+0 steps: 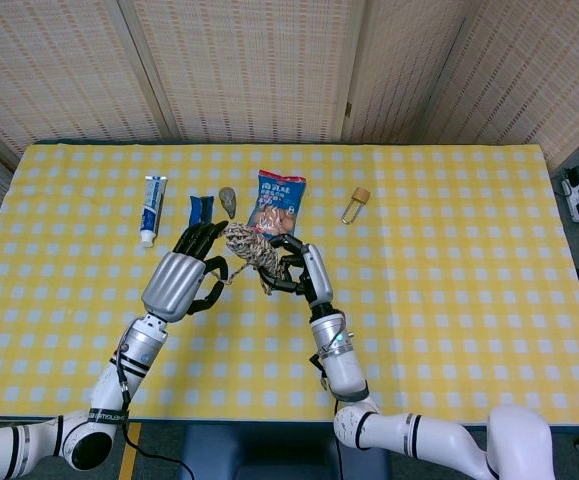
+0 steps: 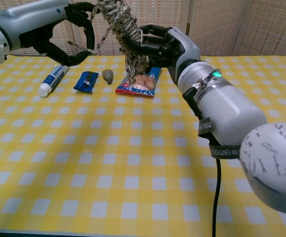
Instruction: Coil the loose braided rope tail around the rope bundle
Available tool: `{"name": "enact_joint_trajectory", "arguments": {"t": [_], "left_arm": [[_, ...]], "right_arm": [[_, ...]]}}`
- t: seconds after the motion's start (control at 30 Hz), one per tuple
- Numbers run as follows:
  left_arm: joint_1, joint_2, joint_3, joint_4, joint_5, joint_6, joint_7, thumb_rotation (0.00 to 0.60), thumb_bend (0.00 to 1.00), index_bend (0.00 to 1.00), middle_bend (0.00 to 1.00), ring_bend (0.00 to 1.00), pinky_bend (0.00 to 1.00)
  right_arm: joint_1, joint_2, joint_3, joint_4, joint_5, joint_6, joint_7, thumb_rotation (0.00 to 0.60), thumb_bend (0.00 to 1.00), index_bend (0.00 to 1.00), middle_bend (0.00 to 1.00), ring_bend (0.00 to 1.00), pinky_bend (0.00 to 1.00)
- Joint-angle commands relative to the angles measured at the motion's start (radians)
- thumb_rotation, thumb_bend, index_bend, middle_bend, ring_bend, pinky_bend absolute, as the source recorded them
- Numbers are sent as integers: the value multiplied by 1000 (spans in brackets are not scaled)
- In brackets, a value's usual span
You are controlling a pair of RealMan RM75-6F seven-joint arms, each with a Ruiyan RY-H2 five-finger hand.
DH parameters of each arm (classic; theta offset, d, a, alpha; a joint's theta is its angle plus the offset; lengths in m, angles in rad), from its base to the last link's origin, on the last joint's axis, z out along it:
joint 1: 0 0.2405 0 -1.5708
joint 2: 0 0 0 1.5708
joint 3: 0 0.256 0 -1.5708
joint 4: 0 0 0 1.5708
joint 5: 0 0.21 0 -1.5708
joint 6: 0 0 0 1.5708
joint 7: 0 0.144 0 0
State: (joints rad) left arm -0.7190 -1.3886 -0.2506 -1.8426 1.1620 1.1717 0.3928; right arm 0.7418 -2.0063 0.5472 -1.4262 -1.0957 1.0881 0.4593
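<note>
Rope bundle [image 2: 125, 27], braided and mottled tan and dark, held in the air above the yellow checked surface [image 2: 133, 163], over the far middle of the cloth between both hands. Right hand [image 2: 155, 45] grips the bundle at its lower part, dark fingers closed around it, the frayed end hanging just below. Left hand [image 2: 68, 30] stands just beside the bundle with fingers curled; a thin strand, the loose tail [image 2: 99, 42], runs from the bundle toward its fingertips, and appears pinched there, though the contact itself is too small to confirm. In the head view the bundle [image 1: 252, 250] lies between left hand [image 1: 181, 280] and right hand [image 1: 304, 275]. Step in hand, as judged: mid-wrap, tail drawn off to the side under tension. Next move calls for carrying the tail around the bundle while the right hand keeps it steady, without slack. Lying on the surface behind: toothpaste tube [image 2: 53, 80], blue packet [image 2: 86, 81], snack bag [image 2: 142, 84].
</note>
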Motion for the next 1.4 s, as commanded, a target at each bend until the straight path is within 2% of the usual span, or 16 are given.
{"name": "enact_joint_trajectory", "arguments": {"t": [0.03, 0.27, 0.5, 0.63, 0.8, 1.1, 1.4], "left_arm": [[0, 9, 0, -2, -12, -12, -12, 600, 556, 600, 50, 6, 0], [0, 25, 4, 1, -27, -31, -31, 600, 555, 577, 56, 16, 0], [-1, 51, 25, 6, -43, -45, 10, 600, 426, 288, 56, 14, 0], [6, 59, 39, 27, -54, -36, 34, 600, 414, 226, 53, 14, 0], [38, 54, 51, 107, -48, 12, 30, 600, 412, 217, 53, 30, 0], [122, 94, 72, 239, -26, 23, -163, 600, 412, 242, 53, 36, 0], [244, 133, 128, 295, 70, 135, -279, 600, 411, 261, 53, 37, 0]], "right_arm": [[-3, 25, -6, -32, 2, -10, -23, 600, 559, 950, 781, 868, 725], [-3, 55, -11, -54, 7, -11, -65, 600, 559, 950, 781, 869, 725], [11, 75, -17, -43, 3, 6, -147, 600, 559, 950, 781, 868, 725], [15, 90, -16, -50, 4, 15, -183, 600, 560, 950, 781, 868, 725], [6, 148, -25, -83, 12, 9, -242, 600, 560, 950, 781, 868, 725], [-11, 285, -51, -160, 73, -49, -359, 600, 559, 950, 782, 872, 725], [-18, 358, -73, -225, 102, -68, -391, 600, 560, 950, 783, 875, 725]]}}
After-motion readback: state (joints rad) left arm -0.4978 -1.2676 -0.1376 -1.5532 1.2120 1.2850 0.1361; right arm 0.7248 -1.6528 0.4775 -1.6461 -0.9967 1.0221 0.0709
